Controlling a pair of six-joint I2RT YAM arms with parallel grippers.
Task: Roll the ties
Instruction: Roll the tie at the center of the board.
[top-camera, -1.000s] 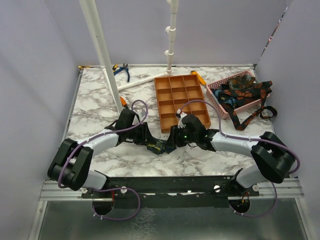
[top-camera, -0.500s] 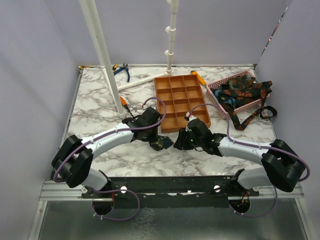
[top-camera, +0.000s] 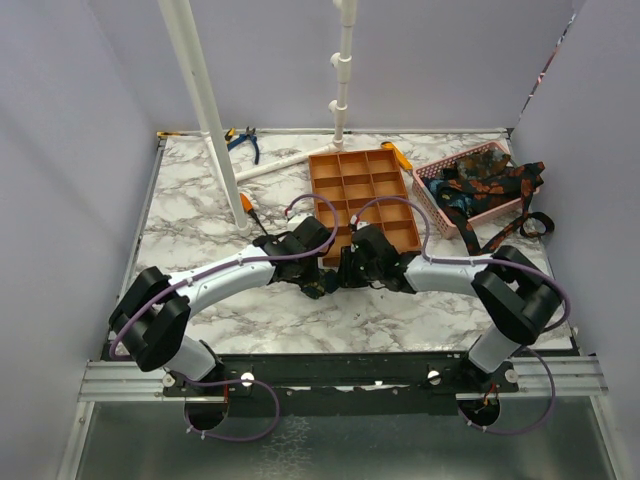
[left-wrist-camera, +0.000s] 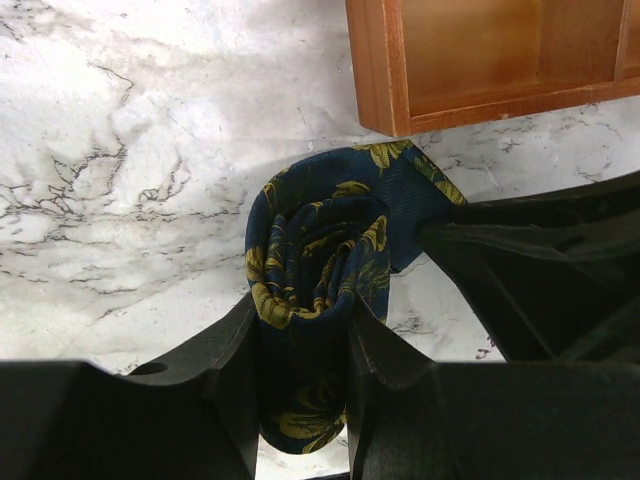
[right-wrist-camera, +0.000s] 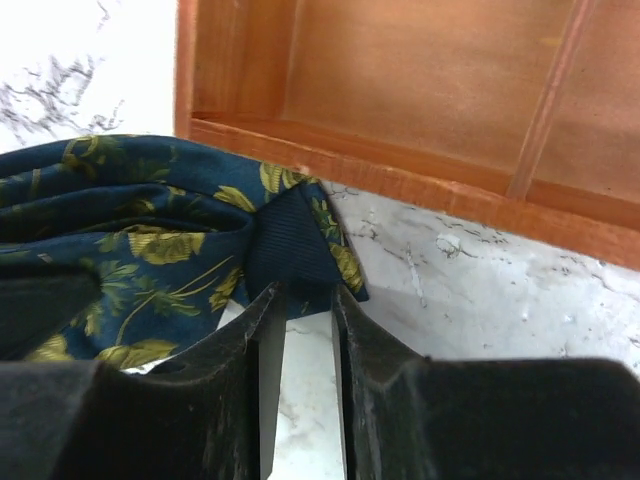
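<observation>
Rolled navy floral tie (left-wrist-camera: 320, 250).
Left end effector (left-wrist-camera: 300, 330) clamps the roll; right end effector (right-wrist-camera: 304, 300) narrowly apart, tie tail (right-wrist-camera: 290, 245) just ahead.

You have a rolled tie (left-wrist-camera: 318, 255) of woven cloth with a faint sheen; its end patch (right-wrist-camera: 290, 245) is ribbed and matt. The tray (right-wrist-camera: 450, 195) reads as matt, finely grained, wood-like. The table (left-wrist-camera: 120, 150) is smooth marble-print, softly glossy. The left gripper (left-wrist-camera: 305, 305) has fingers (left-wrist-camera: 225, 370) of matt black plastic.
</observation>
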